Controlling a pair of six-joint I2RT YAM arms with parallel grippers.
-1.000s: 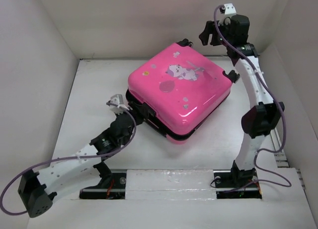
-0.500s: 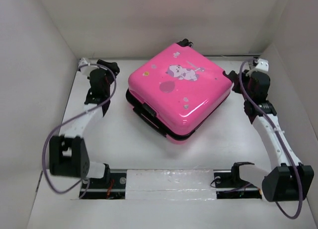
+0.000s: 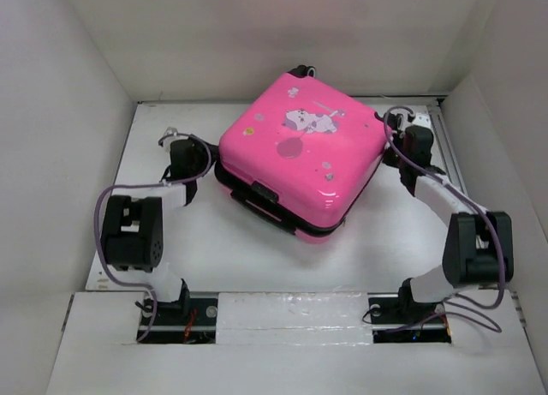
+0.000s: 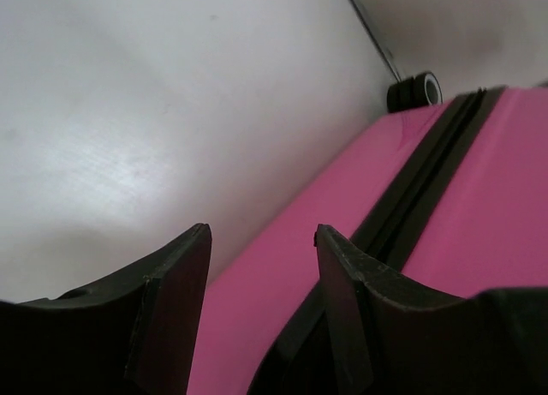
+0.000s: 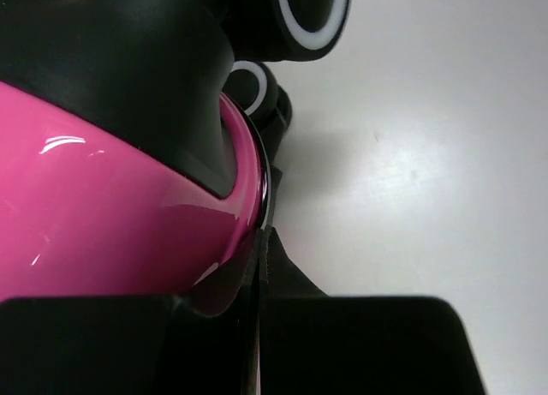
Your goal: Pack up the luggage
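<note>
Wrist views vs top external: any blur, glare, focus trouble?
Top external: sharp, small glare spots on the luggage lid, soft shadow beneath. Left wrist: left end effector dark but fairly sharp, table washed out. Right wrist: luggage and its wheel in fair focus, right end effector a black silhouette.

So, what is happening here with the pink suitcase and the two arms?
Two robot arms are working at a small hot-pink hard-shell suitcase that lies flat and closed on the white table. The left end effector is open and holds nothing, low beside the suitcase's left side, near the black zipper seam. The right end effector is shut, its tips at the shell's edge by the black-and-white wheels. Whether it pinches anything cannot be seen.
</note>
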